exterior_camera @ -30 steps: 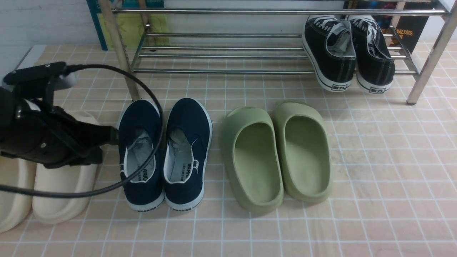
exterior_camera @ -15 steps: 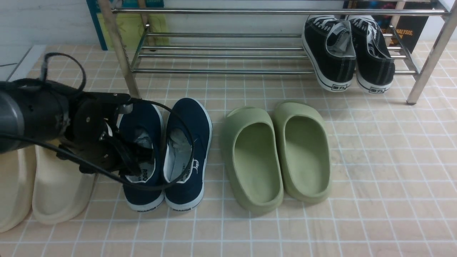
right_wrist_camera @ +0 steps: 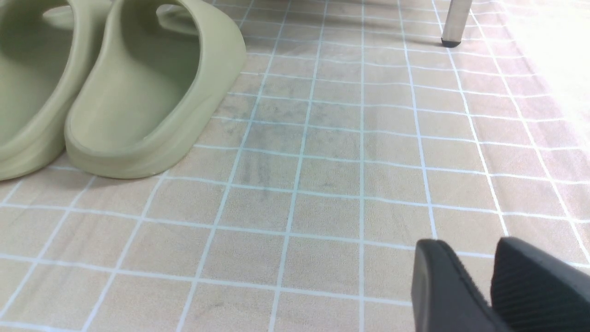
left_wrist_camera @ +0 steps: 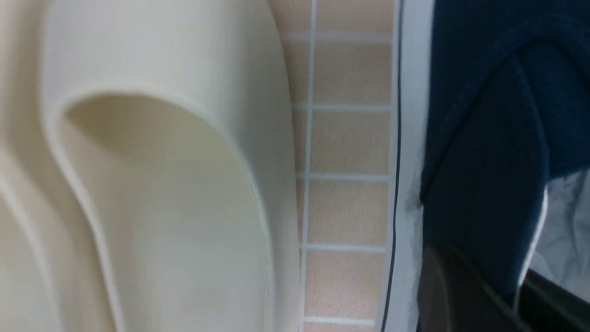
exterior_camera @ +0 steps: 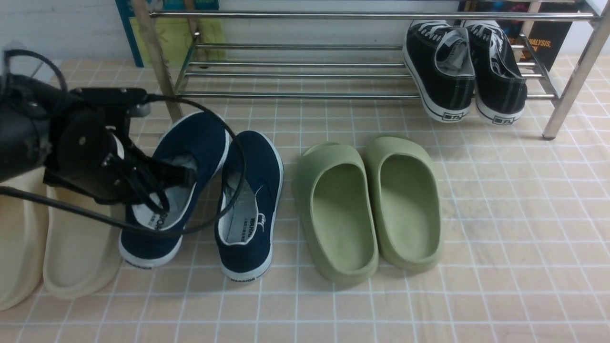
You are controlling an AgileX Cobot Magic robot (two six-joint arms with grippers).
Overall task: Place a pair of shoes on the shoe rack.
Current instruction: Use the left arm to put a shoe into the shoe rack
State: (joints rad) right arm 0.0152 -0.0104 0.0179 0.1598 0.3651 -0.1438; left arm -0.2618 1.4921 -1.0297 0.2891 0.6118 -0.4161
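**The left navy shoe point(exterior_camera: 190, 143) has swung round and tipped up, away from its twin.**
The left gripper point(exterior_camera: 174, 183) pinches its side wall, with one finger on the grey lining. The shoe's toe points at the shoe rack point(exterior_camera: 295, 95), but the shoe is in front of it, not on it. The other navy shoe point(exterior_camera: 255, 162) sits flat in front of the rack. The right gripper point(right_wrist_camera: 491, 276) has its fingers a little apart and holds nothing. The shoe looks light. Its cloth top is soft and bendy, and its white rubber sole is firmer. I think the stitched rim is the best place to hold. The rack's bars are thin, shiny and round.
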